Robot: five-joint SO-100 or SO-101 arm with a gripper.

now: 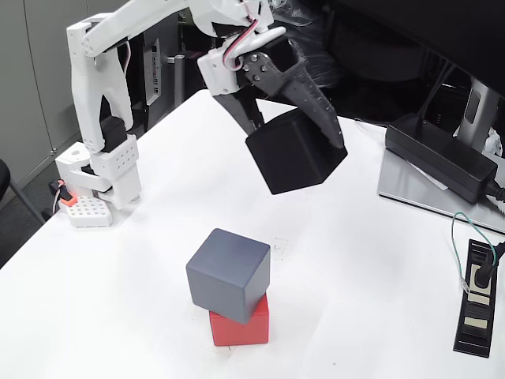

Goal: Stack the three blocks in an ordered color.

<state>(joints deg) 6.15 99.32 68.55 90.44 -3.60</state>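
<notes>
Holding the black block (296,150) tilted in the air, your fingers (293,118) clamp it well above the worktop (379,260), clear of the grey block (229,274) sitting skewed on the red block (245,328), so level it before lowering.

red block (240,330): one
grey block (228,273): one
black block (295,151): one
white perforated brick (87,211): one
power strip (476,298): one
</notes>
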